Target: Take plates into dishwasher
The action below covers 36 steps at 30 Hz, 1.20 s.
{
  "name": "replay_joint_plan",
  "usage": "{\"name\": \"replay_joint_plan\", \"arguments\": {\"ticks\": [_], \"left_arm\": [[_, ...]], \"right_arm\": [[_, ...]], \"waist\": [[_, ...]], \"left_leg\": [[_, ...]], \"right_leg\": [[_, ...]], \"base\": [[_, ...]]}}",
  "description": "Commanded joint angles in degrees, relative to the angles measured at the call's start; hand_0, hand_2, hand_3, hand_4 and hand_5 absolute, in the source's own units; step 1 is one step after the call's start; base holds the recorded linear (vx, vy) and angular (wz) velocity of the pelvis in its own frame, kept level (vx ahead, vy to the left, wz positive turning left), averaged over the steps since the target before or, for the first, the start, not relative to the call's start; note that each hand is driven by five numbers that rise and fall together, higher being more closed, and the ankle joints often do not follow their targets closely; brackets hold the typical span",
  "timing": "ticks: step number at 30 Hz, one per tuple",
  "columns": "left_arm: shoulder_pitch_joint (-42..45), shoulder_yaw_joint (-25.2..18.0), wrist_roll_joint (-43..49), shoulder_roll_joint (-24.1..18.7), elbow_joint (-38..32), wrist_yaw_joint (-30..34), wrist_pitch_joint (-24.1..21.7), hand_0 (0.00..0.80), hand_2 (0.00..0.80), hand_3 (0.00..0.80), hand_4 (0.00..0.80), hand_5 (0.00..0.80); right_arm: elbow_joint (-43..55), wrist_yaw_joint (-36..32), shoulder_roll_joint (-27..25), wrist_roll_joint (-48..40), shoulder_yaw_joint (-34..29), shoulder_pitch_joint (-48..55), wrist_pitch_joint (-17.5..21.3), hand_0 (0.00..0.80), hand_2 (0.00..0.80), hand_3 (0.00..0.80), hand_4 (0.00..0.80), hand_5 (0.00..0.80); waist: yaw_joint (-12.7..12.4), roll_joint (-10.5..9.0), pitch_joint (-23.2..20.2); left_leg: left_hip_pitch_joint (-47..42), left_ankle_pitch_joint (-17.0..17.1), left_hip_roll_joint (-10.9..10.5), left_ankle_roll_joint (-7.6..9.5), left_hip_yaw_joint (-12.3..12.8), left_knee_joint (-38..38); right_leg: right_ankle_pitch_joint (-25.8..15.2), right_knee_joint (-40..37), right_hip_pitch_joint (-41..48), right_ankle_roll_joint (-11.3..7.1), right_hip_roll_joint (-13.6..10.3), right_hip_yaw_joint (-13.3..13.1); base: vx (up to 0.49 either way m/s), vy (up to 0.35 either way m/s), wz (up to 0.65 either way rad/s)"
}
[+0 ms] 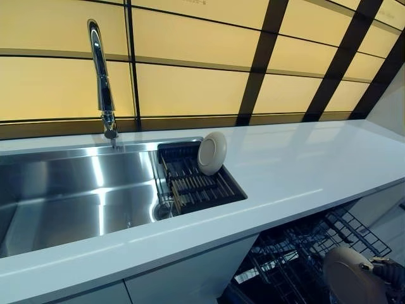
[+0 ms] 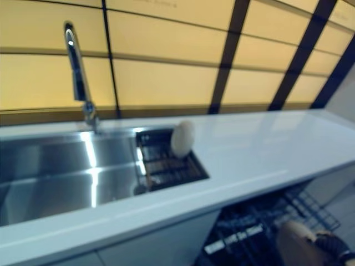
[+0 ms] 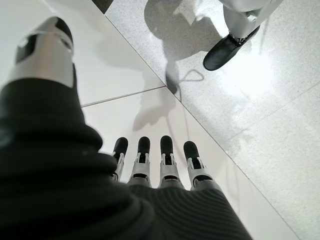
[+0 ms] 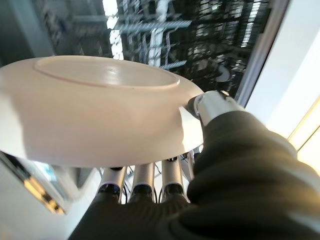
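The right hand (image 4: 210,107) has a round cream ceramic plate (image 4: 95,112) pinched at its rim, thumb on one face and fingers (image 4: 144,182) curled under the other. In the head views this plate (image 1: 351,275) sits at about 5 o'clock, held over the black wire rack of the open dishwasher (image 1: 304,250) that stands pulled out below the front edge of the white desk (image 1: 297,168).

A second round cream plate (image 1: 212,152) stands upright on edge in the dark slatted drying rack (image 1: 196,180), which fills the right-hand end of the stainless steel sink (image 1: 76,196). This plate leans at the rack's far corner, near the centre of the view, well apart from the held one. A tall chrome tap (image 1: 101,76) rises behind the sink at about 10 o'clock, before a wall of amber panels (image 1: 190,69) crossed by dark bars.

The left hand (image 3: 150,165) shows only in its own wrist view, hanging over pale speckled floor tiles (image 3: 250,100) with fingers straight and nothing in them. A robot's black foot (image 3: 225,50) stands on those tiles beyond the fingertips.

No readable writing or label can be made out on the plates, the tap or the dishwasher.
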<state>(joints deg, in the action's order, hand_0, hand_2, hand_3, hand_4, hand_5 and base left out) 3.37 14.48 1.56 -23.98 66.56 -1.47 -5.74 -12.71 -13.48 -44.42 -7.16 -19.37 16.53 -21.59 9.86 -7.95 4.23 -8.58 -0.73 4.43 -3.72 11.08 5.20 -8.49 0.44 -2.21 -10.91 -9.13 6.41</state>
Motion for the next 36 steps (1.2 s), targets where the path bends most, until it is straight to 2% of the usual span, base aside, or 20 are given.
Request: {"name": "replay_joint_plan", "arguments": {"ticks": [1,4,8,14,20,28,36], "left_arm": [[-2.82,-2.37,1.23,-1.66,-1.01,0.54,-0.16,0.000,0.000,0.000,0.000,0.000],[-2.64,-2.71,1.25,-1.41,-0.96,0.54,-0.16,0.000,0.000,0.000,0.000,0.000],[-2.40,-3.20,1.29,-0.93,-1.20,0.46,-0.06,0.000,0.000,0.000,0.000,0.000],[-2.36,-3.53,2.07,-0.92,-2.03,0.92,0.51,0.000,0.000,0.000,0.000,0.000],[-2.78,-2.94,1.60,-0.84,-3.22,1.06,1.33,0.000,0.000,0.000,0.000,0.000],[-2.20,-2.72,1.43,-0.46,-2.97,0.96,1.05,0.000,0.000,0.000,0.000,0.000],[-2.25,-2.00,1.70,0.17,-1.47,0.66,0.18,0.000,0.000,0.000,0.000,0.000]], "right_arm": [[0.44,1.29,-4.69,9.01,0.52,-6.99,3.38,0.800,0.800,0.800,0.800,0.800],[1.91,2.55,-3.75,11.85,1.31,-6.47,4.19,0.800,0.800,0.800,0.800,0.800],[4.00,6.23,0.62,16.87,3.33,-5.57,6.20,0.800,0.800,0.800,0.800,0.800],[4.48,5.28,3.02,16.98,4.74,-5.08,7.50,0.800,0.800,0.800,0.800,0.800],[4.65,6.17,1.82,12.60,4.23,-8.27,7.16,0.800,0.800,0.800,0.800,0.800],[6.68,7.50,0.47,6.98,2.09,-11.45,4.13,0.800,0.800,0.800,0.800,0.800],[6.93,4.65,5.86,-9.39,3.84,-13.22,-0.80,0.800,0.800,0.800,0.800,0.800]], "waist": [[-3.06,0.29,0.91],[-3.08,0.56,1.01],[-2.86,1.12,1.35],[-3.06,1.43,1.58],[-3.52,1.62,1.51],[-3.76,2.02,1.19],[-4.15,2.28,0.62]], "left_leg": [[1.03,-0.48,-0.44,2.93,-0.07,-1.06],[1.12,-0.40,-0.49,3.00,-0.18,-1.05],[1.07,-0.48,-0.68,3.19,-0.27,-1.10],[0.88,-0.67,-0.83,3.31,-0.35,-1.19],[0.47,-0.94,-1.00,3.17,-0.68,-1.18],[0.22,-1.19,-1.04,3.13,-0.78,-1.24],[-0.11,-1.32,-1.21,3.14,-0.66,-1.29]], "right_leg": [[-5.97,6.49,-0.36,-2.55,-3.25,-1.24],[-5.71,6.60,-0.30,-2.47,-3.19,-1.32],[-5.49,6.86,-0.43,-2.48,-3.32,-1.40],[-5.31,6.82,-0.11,-2.56,-3.70,-0.77],[-5.07,6.25,0.38,-2.49,-3.80,-0.19],[-4.98,7.04,-0.15,-2.35,-3.99,-0.16],[-4.66,6.72,0.30,-2.21,-4.45,0.67]], "base": [[0.000,0.000,0.00],[-0.001,0.011,0.01],[0.001,0.036,0.03],[0.003,0.002,0.02],[0.005,0.002,0.00],[0.004,0.005,-0.01],[0.018,-0.001,0.01]]}}
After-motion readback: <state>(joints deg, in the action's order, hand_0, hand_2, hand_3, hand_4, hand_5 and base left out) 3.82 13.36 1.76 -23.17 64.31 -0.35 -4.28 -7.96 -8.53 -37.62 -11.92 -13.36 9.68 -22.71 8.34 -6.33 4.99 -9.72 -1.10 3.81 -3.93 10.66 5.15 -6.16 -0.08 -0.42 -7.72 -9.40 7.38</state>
